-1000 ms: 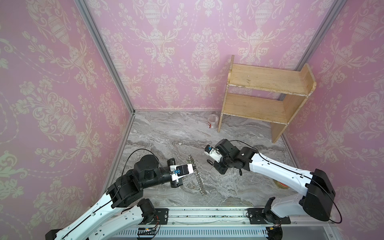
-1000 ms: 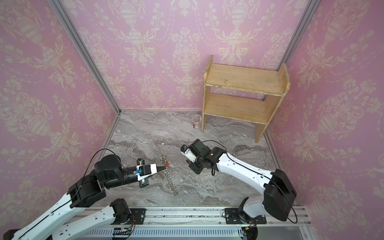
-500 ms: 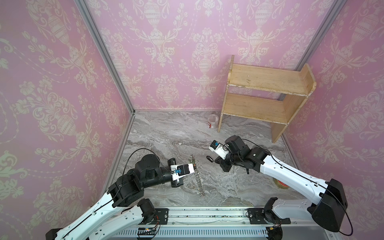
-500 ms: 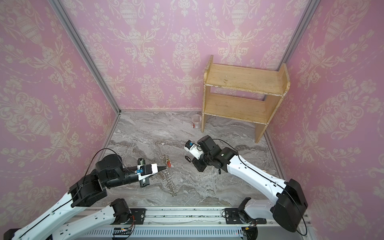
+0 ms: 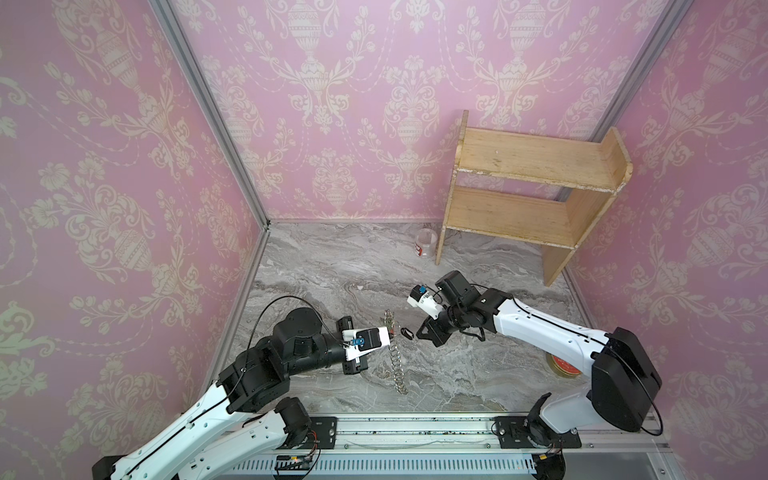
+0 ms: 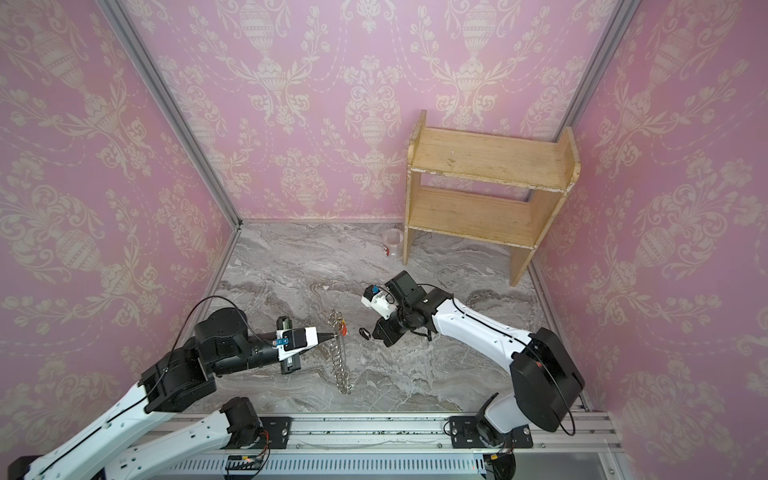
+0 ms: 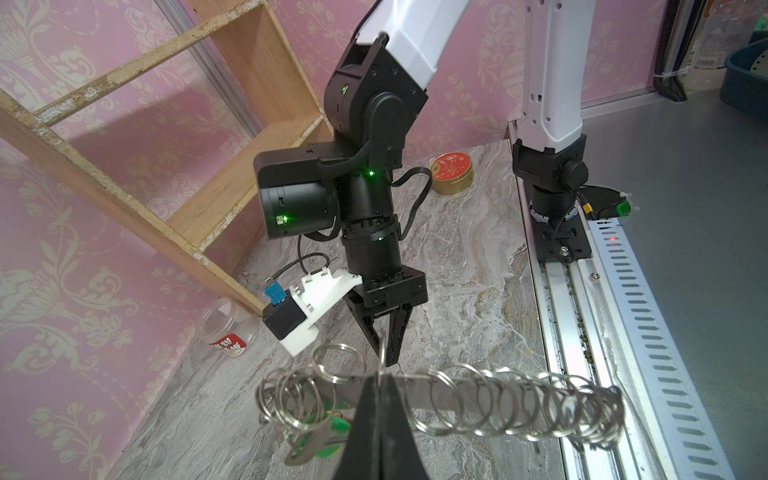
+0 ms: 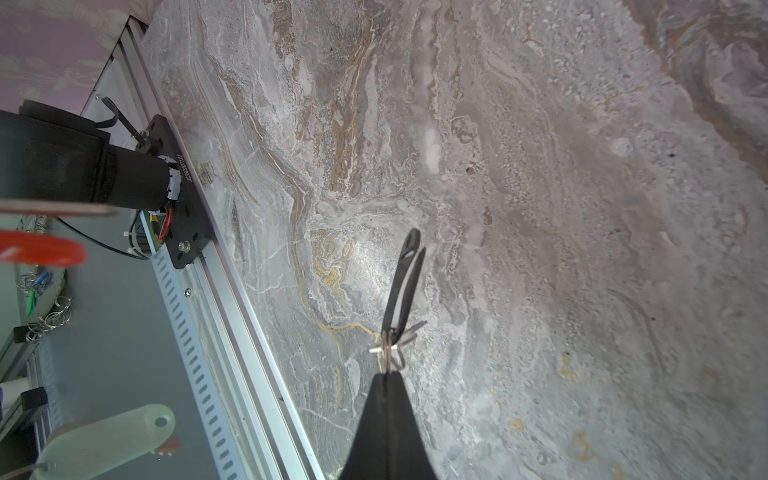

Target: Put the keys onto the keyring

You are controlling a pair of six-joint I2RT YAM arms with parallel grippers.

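Left claw (image 7: 380, 377) clamped on the keyring (image 7: 498, 407) over the counter (image 5: 332, 266), chain (image 5: 397, 365) trailing near. Right claw (image 8: 388, 374) pinches the black fob key (image 8: 405, 282) well below and right of it. Fob dangles loose: could swing past the ring or slip out.

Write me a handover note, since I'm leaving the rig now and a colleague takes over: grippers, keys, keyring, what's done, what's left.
Left gripper: shut on one ring of the keyring; its chain runs back toward the rail.
Right gripper: shut on the small ring of the black fob, well below the keyring.
Tagged keys: green and red tags bunched at the keyring's end; they look already on, but I can't confirm.
Done: both parts gripped, tips still well apart, the left much higher.
Left: thread the fob's ring onto the keyring; they are not joined yet.
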